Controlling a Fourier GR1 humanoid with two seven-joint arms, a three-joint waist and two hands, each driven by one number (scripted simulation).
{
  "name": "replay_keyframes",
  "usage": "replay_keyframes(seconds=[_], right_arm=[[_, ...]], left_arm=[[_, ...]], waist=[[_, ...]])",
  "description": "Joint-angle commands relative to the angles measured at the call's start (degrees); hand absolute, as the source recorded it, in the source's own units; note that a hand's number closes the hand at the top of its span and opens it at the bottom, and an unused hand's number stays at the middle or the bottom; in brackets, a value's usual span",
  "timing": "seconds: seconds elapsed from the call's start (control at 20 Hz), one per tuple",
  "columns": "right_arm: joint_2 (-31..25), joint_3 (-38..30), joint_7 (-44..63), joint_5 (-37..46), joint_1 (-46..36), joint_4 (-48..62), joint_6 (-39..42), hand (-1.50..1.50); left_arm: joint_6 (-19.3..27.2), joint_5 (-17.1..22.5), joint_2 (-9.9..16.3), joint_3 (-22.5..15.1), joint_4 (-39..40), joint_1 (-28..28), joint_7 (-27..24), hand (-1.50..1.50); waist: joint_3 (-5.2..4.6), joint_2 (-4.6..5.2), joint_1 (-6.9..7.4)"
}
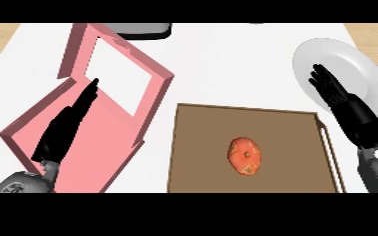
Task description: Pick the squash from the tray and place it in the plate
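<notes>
Big pink tray (81, 145) sprawls at the left, and the left hand (65, 125) rests over it, fingers straight, holding nothing. Centre stage, the brown tray (214, 170) carries the squash (246, 156), lying free near its middle, untouched. Up right, the white plate (317, 55) waits, the right hand (339, 102) open over its edge, fingers straight, well placed to swing down for the squash.

Orange squash (246, 156) lying in brown tray (199, 150), white plate (347, 62) beside

Squash (246, 156) on tray (199, 150) (plate (354, 65) behind, right).
</notes>
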Motion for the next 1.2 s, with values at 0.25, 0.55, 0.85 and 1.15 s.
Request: replay_keyframes(seconds=[0.25,0.55,0.85,1.15], right_arm=[[-0.7,-7.7,-0.1,-8.7,-14.4,-3.7,4.3,1.5],[3.4,-9.9,-8.9,6.0,-7.7,2.3,-14.2,-1.5],[2.0,-9.9,-9.7,5.6,2.1,-10.1,-7.0,-1.5],[-11.1,-5.6,-1.7,11.7,3.2,-12.6,2.0,-1.5]], left_arm=[[2.6,10.2,-9.6,4.5,7.4,5.4,2.8,0.0],[1.0,10.7,-14.4,2.3,8.9,5.7,-0.6,0.0],[1.4,9.3,-16.3,4.0,9.9,4.8,1.0,0.0],[1.8,8.6,-17.5,2.6,10.0,6.2,-0.3,0.0]], waist=[[2.53,-0.85,1.95],[2.65,-0.98,0.63],[2.61,-1.28,0.1],[2.5,-1.25,-0.48]])
